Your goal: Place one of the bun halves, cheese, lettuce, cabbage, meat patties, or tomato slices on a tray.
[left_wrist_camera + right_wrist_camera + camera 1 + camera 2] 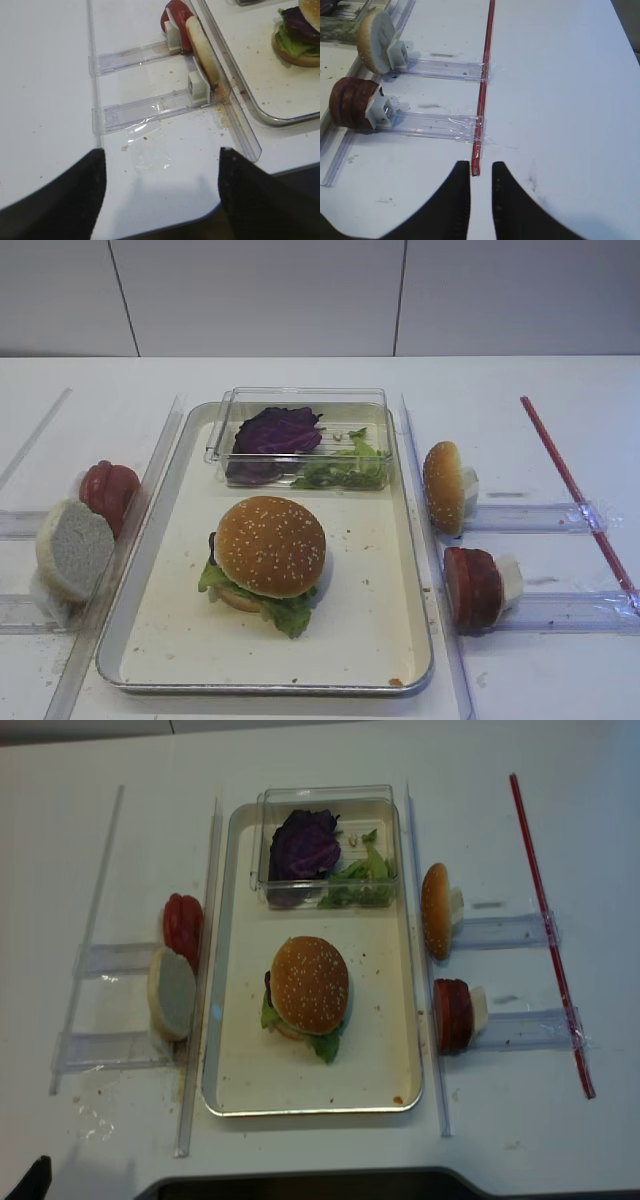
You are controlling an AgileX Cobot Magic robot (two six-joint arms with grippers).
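The sesame-seeded bun top (270, 545) sits on a stacked burger in the middle of the tray (150, 540), with lettuce (290, 612) frilling out beneath it. Purple cabbage (277, 430) and more lettuce lie in a clear box at the tray's far end. Neither gripper is near the burger. My right gripper (481, 170) is shut and holds nothing, hovering over the bare table by the end of a red strip (483, 85). My left gripper (162, 152) stands partly open over the table's near left corner, holding nothing.
Clear holders flank the tray. On the left stand tomato slices (108, 490) and a pale bun half (73, 548). On the right stand another golden bun half (443, 487) and meat patties (472, 586). Clear rails run along both long sides of the tray.
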